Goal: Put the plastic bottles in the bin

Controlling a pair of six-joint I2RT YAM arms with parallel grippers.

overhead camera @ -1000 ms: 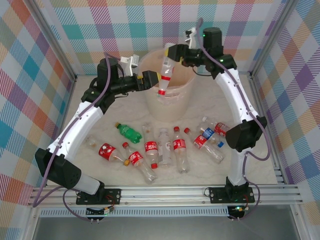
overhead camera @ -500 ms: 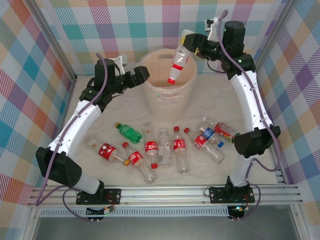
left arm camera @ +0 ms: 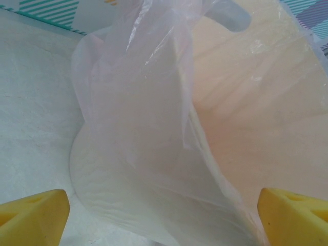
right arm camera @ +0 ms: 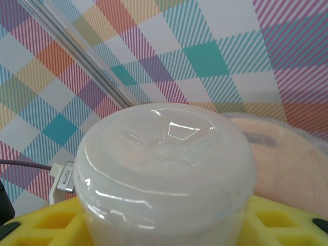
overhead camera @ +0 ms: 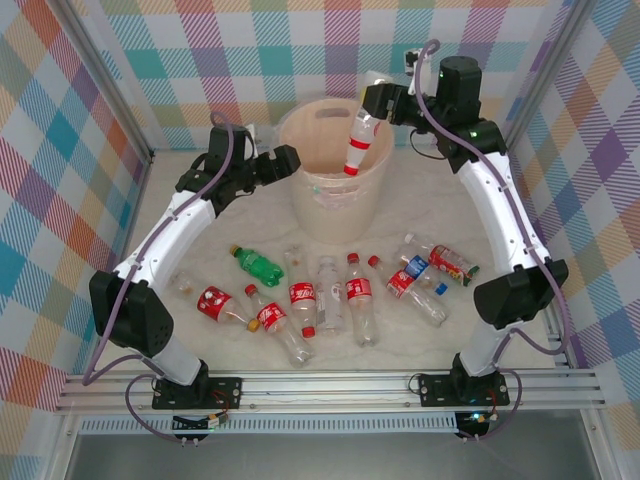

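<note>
The bin [overhead camera: 335,215] stands mid-table at the back, with bare table [overhead camera: 420,215] on both flanks and a short gap to the plaid wall [overhead camera: 300,60] behind. A row of loose bottles [overhead camera: 358,297] lies across the near table between the two arm bases, among them a green one [overhead camera: 257,264] and a blue-labelled one [overhead camera: 408,275], all apart from the bin.

The right gripper [overhead camera: 375,103] clamps the base end of a held bottle [overhead camera: 360,140], which hangs cap-down and tilted over the right half of the bin's mouth. In the right wrist view its ribbed, cloudy clear base [right arm camera: 164,169] sits between yellow pads [right arm camera: 46,225], with the smooth cream bin [right arm camera: 287,164] behind.

The left gripper [overhead camera: 284,163] is just outside the bin's left rim, spread wide and holding nothing. Its yellow fingertips [left arm camera: 33,212] sit at opposite corners of the wrist view, facing the crinkled clear liner [left arm camera: 138,154] draped over the bin wall [left arm camera: 266,102].

A second ago the held bottle hung over the bin's left-centre with the left gripper against it. It is now further right, and the left gripper has backed off. The loose bottles have not moved.
</note>
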